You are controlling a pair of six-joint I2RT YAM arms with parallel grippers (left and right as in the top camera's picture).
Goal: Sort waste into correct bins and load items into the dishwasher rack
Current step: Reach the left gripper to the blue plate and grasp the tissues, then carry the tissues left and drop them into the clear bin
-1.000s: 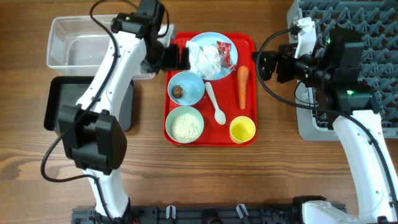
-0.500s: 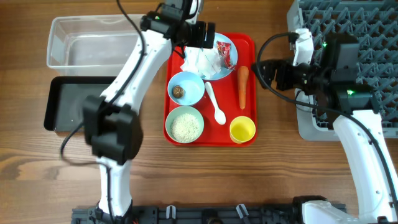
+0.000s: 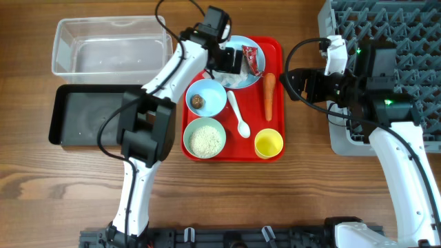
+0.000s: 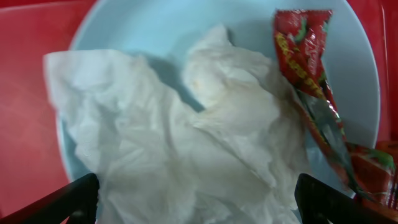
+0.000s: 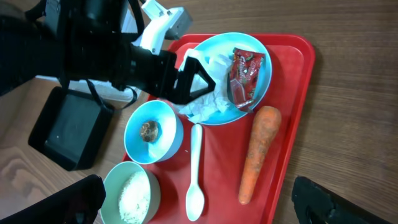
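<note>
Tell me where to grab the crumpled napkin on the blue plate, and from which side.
Pinch the raised, bunched ridge at the middle of the napkin, coming straight down from above. It lies loosely heaped on the plate, so flat edges offer little to catch. Avoid the red wrapper beside it. The open left hand hovers above.

White napkins (image 4: 155,149), red wrapper (image 4: 301,56) (green and yellow print), pale blue plate (image 4: 161,25), red tray (image 3: 278,54), orange carrot (image 3: 269,96), yellow cup (image 3: 269,143), grey lattice rack (image 3: 413,27), wood-grain bench (image 3: 275,200).
</note>
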